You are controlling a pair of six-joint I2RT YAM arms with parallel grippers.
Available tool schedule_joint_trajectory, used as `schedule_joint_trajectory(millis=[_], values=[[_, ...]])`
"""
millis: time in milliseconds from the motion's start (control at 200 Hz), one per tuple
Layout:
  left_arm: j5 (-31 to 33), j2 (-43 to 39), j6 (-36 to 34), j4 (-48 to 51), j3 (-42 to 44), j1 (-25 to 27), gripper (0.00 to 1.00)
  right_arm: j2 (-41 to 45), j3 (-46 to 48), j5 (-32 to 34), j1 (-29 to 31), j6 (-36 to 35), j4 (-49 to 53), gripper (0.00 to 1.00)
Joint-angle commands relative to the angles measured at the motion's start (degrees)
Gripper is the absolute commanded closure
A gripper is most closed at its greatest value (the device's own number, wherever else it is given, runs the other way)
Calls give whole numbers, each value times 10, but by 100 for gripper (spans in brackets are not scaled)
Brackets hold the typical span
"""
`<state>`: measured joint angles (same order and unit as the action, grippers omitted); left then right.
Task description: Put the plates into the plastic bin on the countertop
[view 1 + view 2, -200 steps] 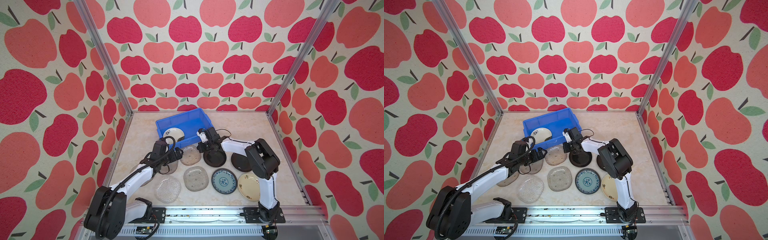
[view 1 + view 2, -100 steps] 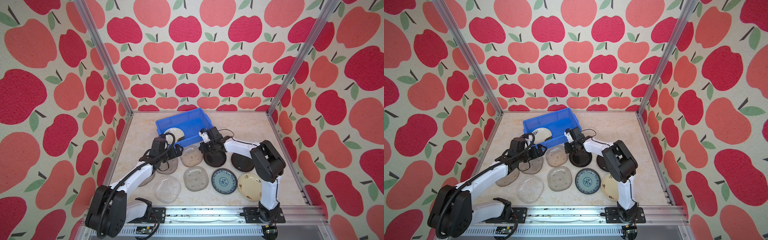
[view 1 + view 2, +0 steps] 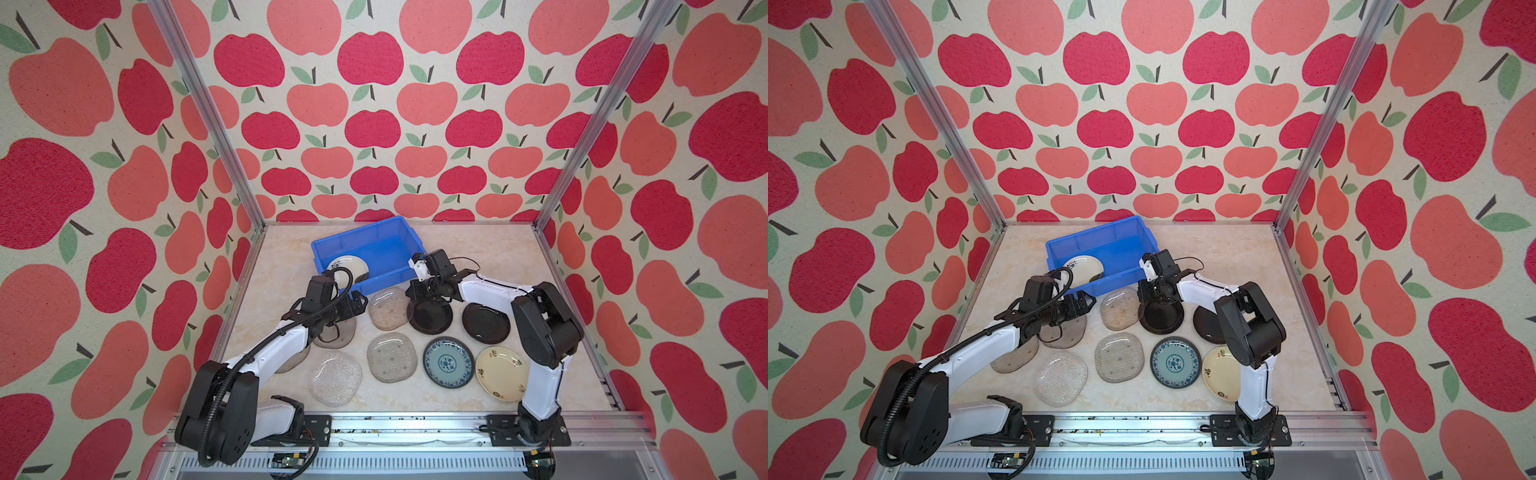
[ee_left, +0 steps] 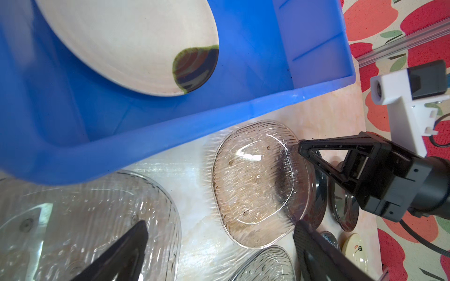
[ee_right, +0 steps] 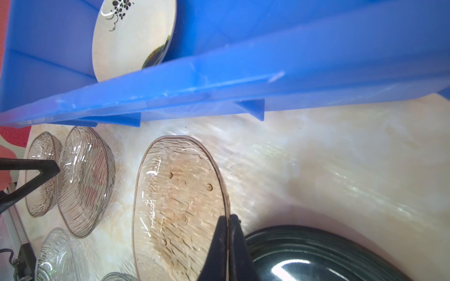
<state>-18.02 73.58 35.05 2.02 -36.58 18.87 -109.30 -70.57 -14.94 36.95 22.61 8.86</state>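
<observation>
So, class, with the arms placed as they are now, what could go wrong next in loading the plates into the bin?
1. The shut right pincer holds the rim of a glass plate beside a black plate; the glass plate may bump the black one.
2. The open left pincer faces that same glass plate, so the arms might clash there.
</observation>
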Motion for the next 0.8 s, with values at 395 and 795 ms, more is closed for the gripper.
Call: schedule_joint_trajectory(millis=[395,795], values=[[-43,85,61,-70,-10,51,37,5,2,-11,-5,3,10,100],[-51,136,69,-48,-31,64,49,5,13,-15,-8,8,-5,100]])
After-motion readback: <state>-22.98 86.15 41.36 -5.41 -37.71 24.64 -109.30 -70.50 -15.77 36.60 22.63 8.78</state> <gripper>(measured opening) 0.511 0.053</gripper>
